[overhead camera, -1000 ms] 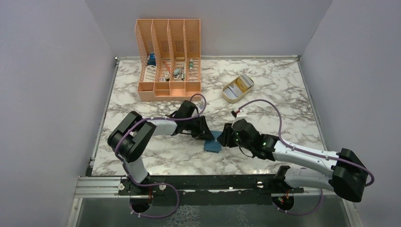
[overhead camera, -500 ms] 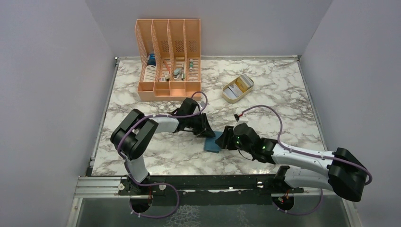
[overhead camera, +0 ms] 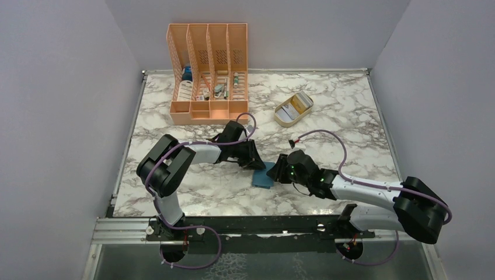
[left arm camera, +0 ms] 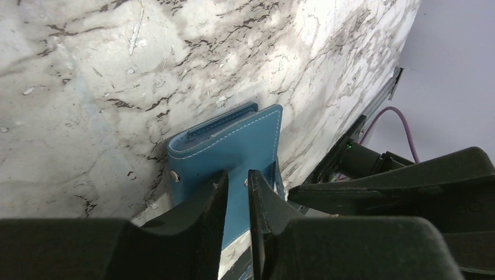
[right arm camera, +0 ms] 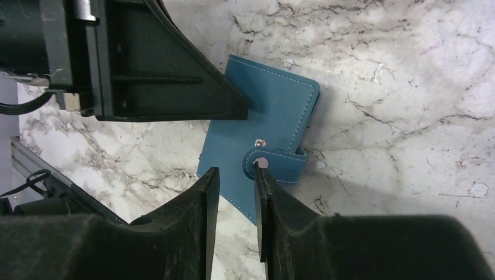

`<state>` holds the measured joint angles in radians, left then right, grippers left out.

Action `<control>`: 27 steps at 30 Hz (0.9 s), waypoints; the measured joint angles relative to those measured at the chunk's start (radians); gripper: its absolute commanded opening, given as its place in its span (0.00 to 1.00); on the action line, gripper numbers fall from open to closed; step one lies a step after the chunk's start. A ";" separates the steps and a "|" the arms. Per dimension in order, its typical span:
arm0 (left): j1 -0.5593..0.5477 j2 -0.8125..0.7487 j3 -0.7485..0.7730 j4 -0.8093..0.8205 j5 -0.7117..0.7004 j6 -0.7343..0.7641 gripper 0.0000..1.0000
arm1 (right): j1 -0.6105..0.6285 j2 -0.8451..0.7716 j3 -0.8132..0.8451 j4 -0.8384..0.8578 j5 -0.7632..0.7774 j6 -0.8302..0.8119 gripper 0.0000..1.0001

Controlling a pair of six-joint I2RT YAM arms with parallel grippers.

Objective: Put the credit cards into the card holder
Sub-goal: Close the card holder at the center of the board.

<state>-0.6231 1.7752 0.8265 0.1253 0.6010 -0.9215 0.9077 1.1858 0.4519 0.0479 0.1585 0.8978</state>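
Note:
The card holder [overhead camera: 262, 177], a teal-blue wallet, lies closed and flat on the marble table between both arms. My left gripper [overhead camera: 257, 163] rests its fingertips on the cover from the left; in the left wrist view the left gripper [left arm camera: 236, 182] stands open by a narrow gap above the card holder [left arm camera: 233, 137]. My right gripper [right arm camera: 234, 169] is also narrowly open, low over the wallet's strap [right arm camera: 279, 164], with one tip at the strap's pale stud [right arm camera: 261, 163]. The credit cards [overhead camera: 295, 107], grey and gold, lie in the beige tray at the back.
An orange slotted file rack [overhead camera: 208, 70] with small items stands at the back left. The beige oval tray [overhead camera: 283, 123] sits at the back, right of centre. Grey walls close in the table on three sides. A purple cable [overhead camera: 327, 135] arches over the right arm.
The right gripper has come down and slid slightly left onto the wallet's strap side. Its jaws widened, then narrowed again. The left gripper has stayed on the wallet.

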 measured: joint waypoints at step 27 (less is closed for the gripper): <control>-0.003 -0.120 0.002 -0.208 -0.157 0.129 0.34 | 0.000 0.065 -0.040 0.100 -0.018 -0.003 0.22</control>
<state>-0.6262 1.6550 0.8280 -0.0830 0.4442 -0.7925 0.9073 1.2510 0.4114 0.1474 0.1410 0.8944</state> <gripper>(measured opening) 0.335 0.222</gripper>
